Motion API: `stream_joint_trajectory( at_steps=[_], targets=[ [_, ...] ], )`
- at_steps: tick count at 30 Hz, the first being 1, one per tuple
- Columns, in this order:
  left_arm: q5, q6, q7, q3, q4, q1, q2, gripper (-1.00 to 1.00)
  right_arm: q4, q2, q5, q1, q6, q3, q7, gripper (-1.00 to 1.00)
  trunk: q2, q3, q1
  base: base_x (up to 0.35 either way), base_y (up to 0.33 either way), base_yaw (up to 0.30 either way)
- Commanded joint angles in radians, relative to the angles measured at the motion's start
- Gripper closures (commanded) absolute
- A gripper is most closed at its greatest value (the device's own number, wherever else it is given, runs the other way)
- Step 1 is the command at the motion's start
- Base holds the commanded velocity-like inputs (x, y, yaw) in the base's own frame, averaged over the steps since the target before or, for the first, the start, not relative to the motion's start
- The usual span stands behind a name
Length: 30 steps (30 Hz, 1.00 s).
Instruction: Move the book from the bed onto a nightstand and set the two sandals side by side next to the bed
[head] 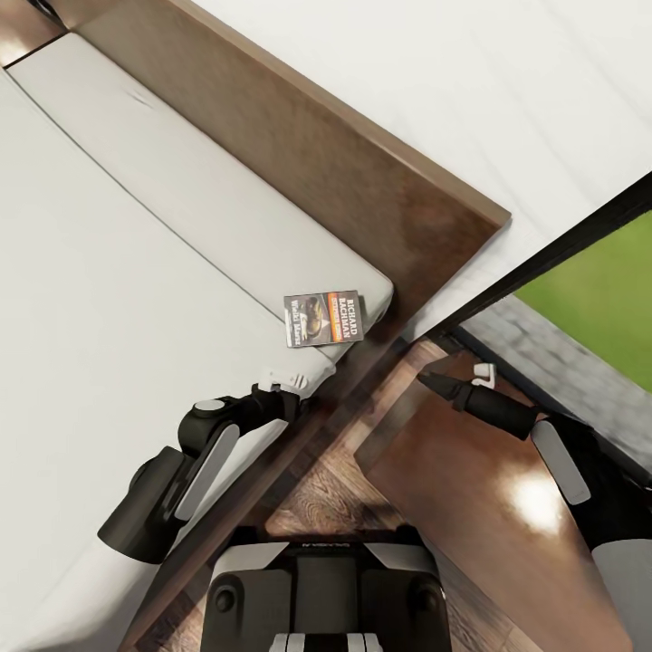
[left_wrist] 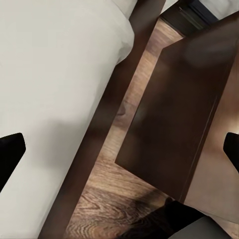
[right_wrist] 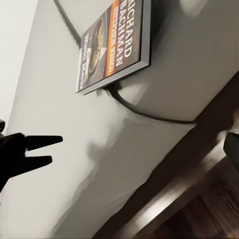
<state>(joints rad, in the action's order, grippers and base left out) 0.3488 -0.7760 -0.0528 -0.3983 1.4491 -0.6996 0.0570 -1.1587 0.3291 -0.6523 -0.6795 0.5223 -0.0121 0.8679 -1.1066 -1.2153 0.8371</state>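
1. Both grippers hold nothing in the head view: the left gripper (head: 282, 384) hovers at the mattress edge, apparently fairly wide, near the book (head: 323, 319); the right gripper (head: 457, 378), spread apart, waits over the nightstand (head: 471, 534).
2. Left wrist view: fingertips (left_wrist: 10, 152) stand wide, the bed (left_wrist: 55, 84) beside the nightstand (left_wrist: 179, 119).
3. Right wrist view: the book (right_wrist: 114, 42) lies flat near the mattress corner, likely the next pick.

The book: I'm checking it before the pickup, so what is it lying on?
The book lies flat on the pale mattress at the bed's corner by the headboard, cover up. What lies directly beneath the book is covered by it.
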Motion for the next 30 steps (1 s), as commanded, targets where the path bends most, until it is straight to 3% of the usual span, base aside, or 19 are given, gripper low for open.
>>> stream_joint_trajectory(
  at_steps=[1, 14, 30],
  targets=[
    [-0.004, -0.004, -0.004, -0.001, 0.001, 0.000, 0.000, -1.00, -0.001, 0.001, -0.009, 0.000, 0.014, 0.000, -0.001, -1.00, 0.000, 0.000, 0.000, 0.000, 0.000, 0.000],
    [-0.004, -0.002, -0.004, -0.001, -0.006, -0.001, -0.002, -1.00, -0.003, 0.001, -0.010, 0.000, 0.054, 0.103, 0.001, -1.00, 0.000, 0.000, 0.000, 0.000, 0.000, 0.049],
    [-0.004, -0.002, -0.004, -0.001, -0.007, 0.000, 0.000, -1.00, -0.003, 0.001, -0.010, 0.000, 0.055, 0.112, 0.002, -1.00, 0.000, 0.000, 0.000, 0.000, 0.000, 0.007]
  ],
)
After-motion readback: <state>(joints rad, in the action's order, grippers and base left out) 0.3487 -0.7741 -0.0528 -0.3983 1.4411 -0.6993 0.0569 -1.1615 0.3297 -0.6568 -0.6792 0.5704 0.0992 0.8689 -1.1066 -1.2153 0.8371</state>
